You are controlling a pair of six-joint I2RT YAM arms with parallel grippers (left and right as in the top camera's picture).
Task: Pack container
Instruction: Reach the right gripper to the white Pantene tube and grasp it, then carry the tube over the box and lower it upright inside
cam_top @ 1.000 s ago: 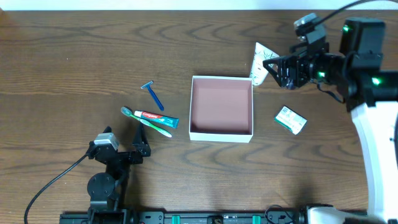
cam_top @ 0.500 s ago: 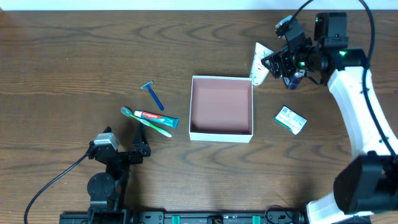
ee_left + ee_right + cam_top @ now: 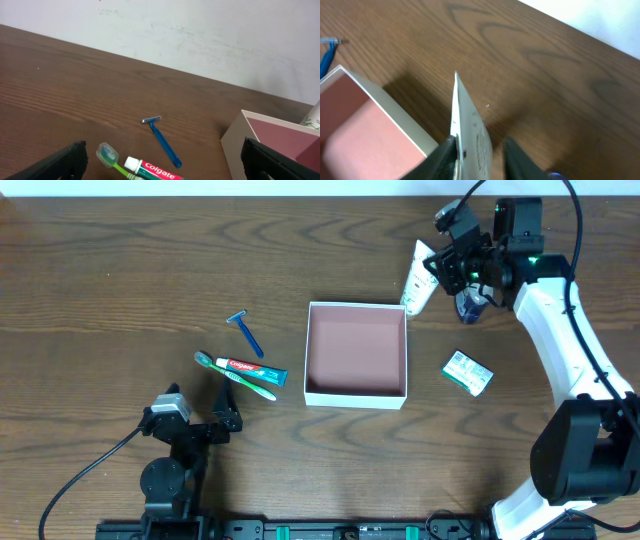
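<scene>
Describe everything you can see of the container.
The container is a square, shallow, open-topped box with thin white walls and a reddish-brown floor, cardboard-like. It sits flat and empty on the wooden table. A white tube lies just off its far right corner; whether they touch cannot be told.

Overhead: fixed above the table (image 3: pixel 120 270), facing straight down. Farthest view; whole working area in frame, container (image 3: pixel 356 352) near centre.
Left wrist: low over the table, facing almost level across it toward a white wall (image 3: pixel 200 30) filling the upper frame. Mid range; razor (image 3: pixel 162 137) at centre, container corner lower right.
Right wrist: nearest view, tilted steeply down. White tube (image 3: pixel 470 125) at lower centre, container corner lower left.
Shared, all three: container; razor (only its tip, left edge of right wrist view); white tube (right edge of left wrist view).
Shared, overhead and left wrist: toothpaste (image 3: pixel 252 368), toothbrush (image 3: pixel 205 360).
</scene>
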